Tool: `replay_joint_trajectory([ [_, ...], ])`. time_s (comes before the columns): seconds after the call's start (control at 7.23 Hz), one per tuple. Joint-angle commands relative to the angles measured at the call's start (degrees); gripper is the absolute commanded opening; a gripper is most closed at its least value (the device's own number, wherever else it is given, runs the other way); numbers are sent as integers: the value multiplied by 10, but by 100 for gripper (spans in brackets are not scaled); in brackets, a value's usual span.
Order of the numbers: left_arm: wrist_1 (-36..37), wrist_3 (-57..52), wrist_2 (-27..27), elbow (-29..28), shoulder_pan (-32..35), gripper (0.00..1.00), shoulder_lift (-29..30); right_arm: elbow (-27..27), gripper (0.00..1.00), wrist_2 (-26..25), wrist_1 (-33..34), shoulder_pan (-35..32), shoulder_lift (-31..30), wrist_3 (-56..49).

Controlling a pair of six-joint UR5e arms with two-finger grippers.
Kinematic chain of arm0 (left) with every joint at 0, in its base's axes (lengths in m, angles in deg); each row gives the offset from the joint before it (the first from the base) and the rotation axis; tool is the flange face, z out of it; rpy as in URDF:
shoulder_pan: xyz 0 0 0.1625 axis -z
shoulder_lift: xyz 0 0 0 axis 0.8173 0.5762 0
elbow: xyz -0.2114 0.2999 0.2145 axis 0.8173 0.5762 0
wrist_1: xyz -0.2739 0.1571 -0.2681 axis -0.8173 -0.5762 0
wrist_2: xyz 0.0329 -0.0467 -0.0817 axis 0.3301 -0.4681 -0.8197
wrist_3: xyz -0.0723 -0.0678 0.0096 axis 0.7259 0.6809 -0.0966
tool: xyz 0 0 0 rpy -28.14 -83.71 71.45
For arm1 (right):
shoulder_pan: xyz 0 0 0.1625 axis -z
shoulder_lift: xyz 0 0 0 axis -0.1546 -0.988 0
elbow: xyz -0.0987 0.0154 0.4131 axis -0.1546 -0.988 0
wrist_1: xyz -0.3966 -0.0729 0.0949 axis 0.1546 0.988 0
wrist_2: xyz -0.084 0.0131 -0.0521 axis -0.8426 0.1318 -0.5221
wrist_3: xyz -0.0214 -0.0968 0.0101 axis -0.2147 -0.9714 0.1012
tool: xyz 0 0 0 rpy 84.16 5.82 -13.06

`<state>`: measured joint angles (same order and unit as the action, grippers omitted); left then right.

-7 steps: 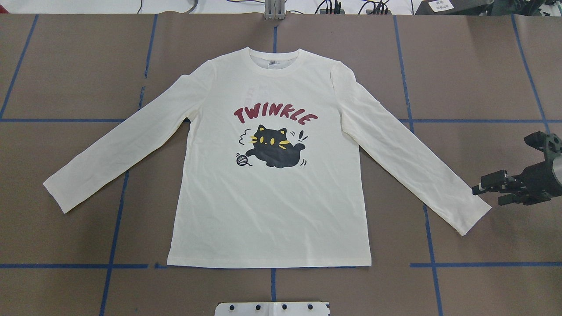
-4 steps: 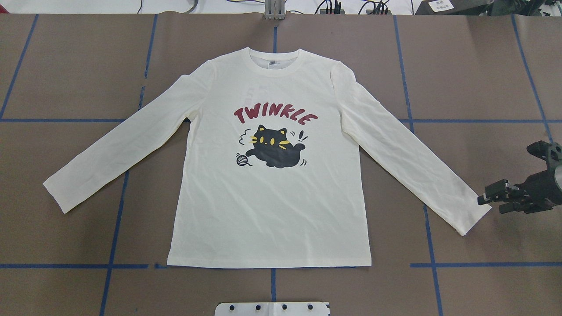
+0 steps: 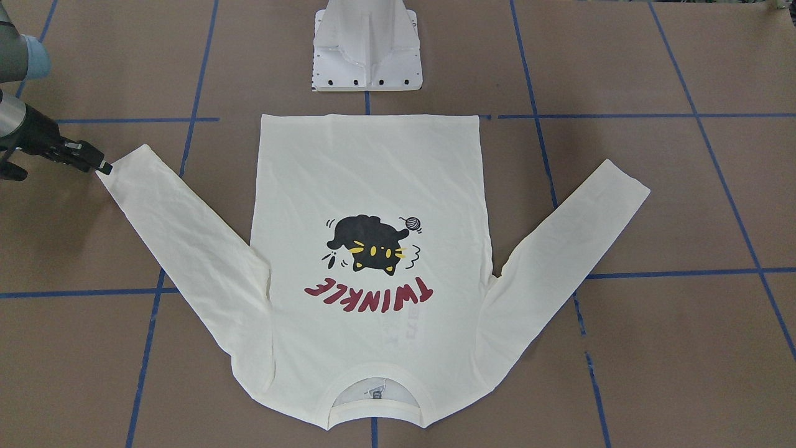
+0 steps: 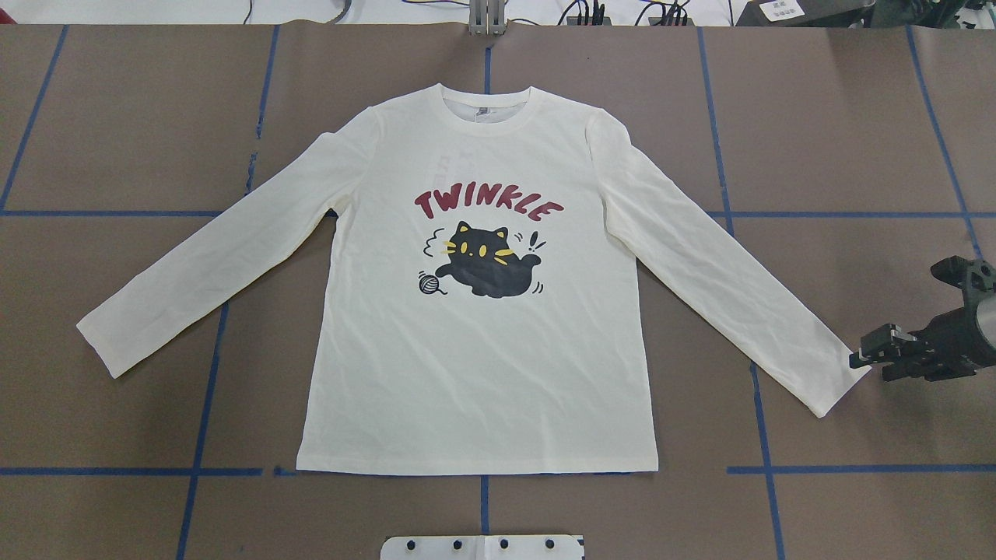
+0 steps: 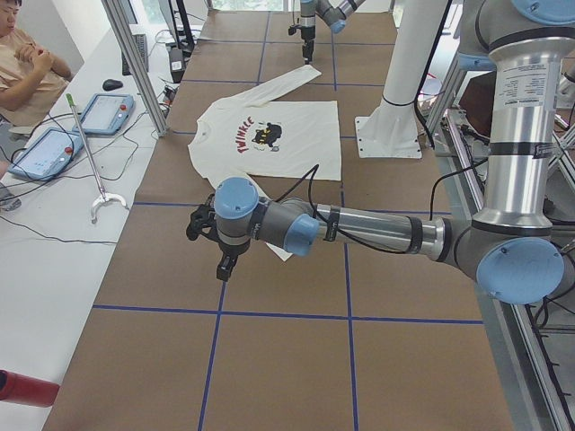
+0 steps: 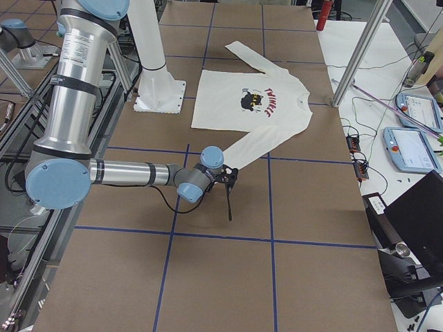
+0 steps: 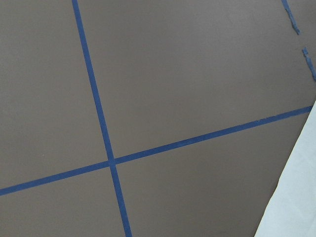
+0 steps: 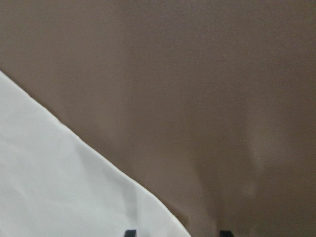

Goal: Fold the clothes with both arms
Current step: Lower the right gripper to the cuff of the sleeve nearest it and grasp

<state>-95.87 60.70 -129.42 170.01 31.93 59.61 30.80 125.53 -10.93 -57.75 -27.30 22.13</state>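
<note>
On the brown table [image 4: 117, 140], the right arm [image 6: 124, 173] lies low, end effector [image 4: 854, 362] parted at the T-shirt [image 4: 475, 373] cuff.

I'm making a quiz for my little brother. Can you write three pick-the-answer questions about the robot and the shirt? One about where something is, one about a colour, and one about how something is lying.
1. Where is the right gripper?
A. on the collar
B. beside a cuff
C. on the cat

2. What colour is the word TWINKLE?
A. red
B. green
C. blue

3. How does the shirt lie?
A. folded in half
B. in a heap
C. spread flat, picture side up

Answers:
1 B: the gripper's tips are right next to the cuff.
2 A: the letters are red on cream cloth.
3 C: no part is folded over, and TWINKLE faces up.
</note>
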Motion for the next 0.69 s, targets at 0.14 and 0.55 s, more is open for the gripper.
replay_joint_trajectory([
  [0.14, -2, 0, 0, -1, 0, 100, -1, -3, 0, 0, 0, 2, 3, 0],
  [0.55, -8, 0, 0, -8, 0, 100, -2, 15, 0, 8, 1, 1, 15, 0],
])
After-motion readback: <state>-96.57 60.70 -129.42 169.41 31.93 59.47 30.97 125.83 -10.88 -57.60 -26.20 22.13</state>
